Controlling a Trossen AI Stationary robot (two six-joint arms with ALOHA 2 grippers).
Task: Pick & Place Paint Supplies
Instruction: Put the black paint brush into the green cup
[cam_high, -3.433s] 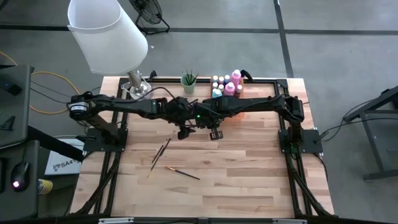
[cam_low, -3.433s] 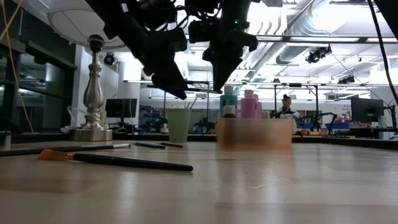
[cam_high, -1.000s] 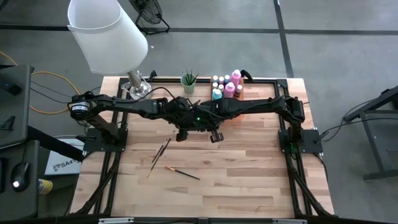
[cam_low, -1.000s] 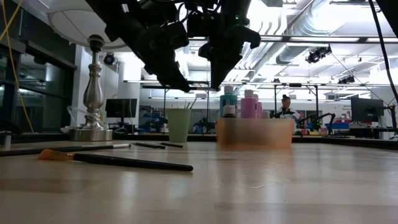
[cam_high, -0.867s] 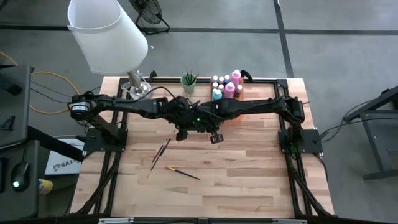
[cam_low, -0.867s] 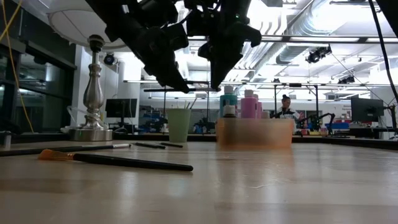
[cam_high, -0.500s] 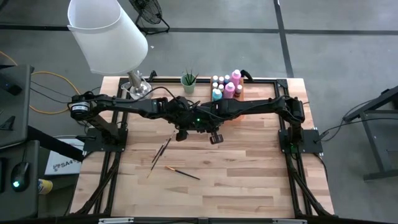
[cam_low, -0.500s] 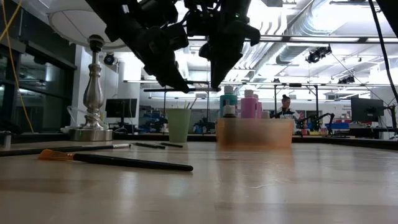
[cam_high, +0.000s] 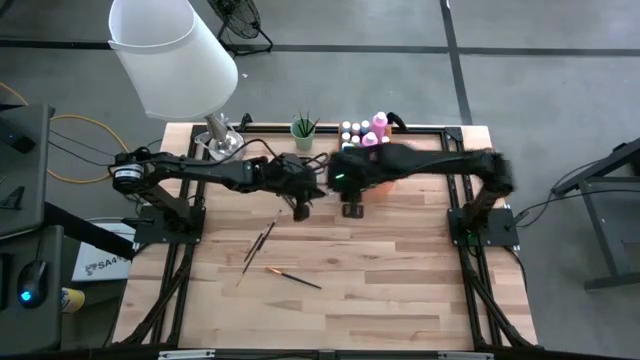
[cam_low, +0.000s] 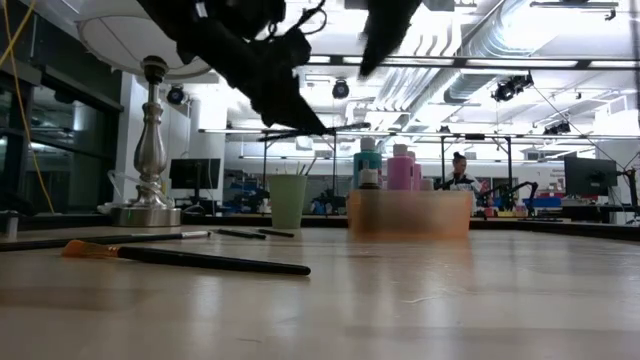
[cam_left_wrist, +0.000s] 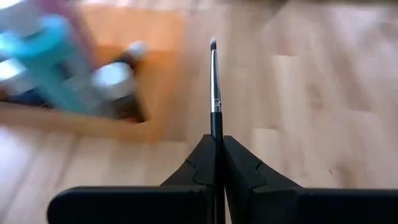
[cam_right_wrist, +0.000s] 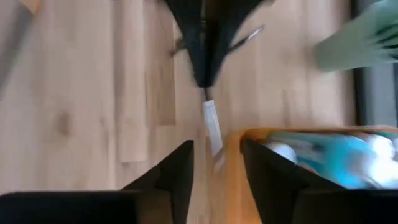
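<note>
Left wrist view shows your left gripper (cam_left_wrist: 217, 146) pinching a paintbrush (cam_left_wrist: 215, 93) beside the orange tray (cam_left_wrist: 149, 74); your right gripper (cam_right_wrist: 214, 165) is close by, empty.

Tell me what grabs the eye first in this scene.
The two dark arms meeting above the table's middle: the left claw is shut on a thin paintbrush, held in the air beside the right claw, which stands open. Behind them, an orange tray of paint bottles sits beside a green cup.
</note>
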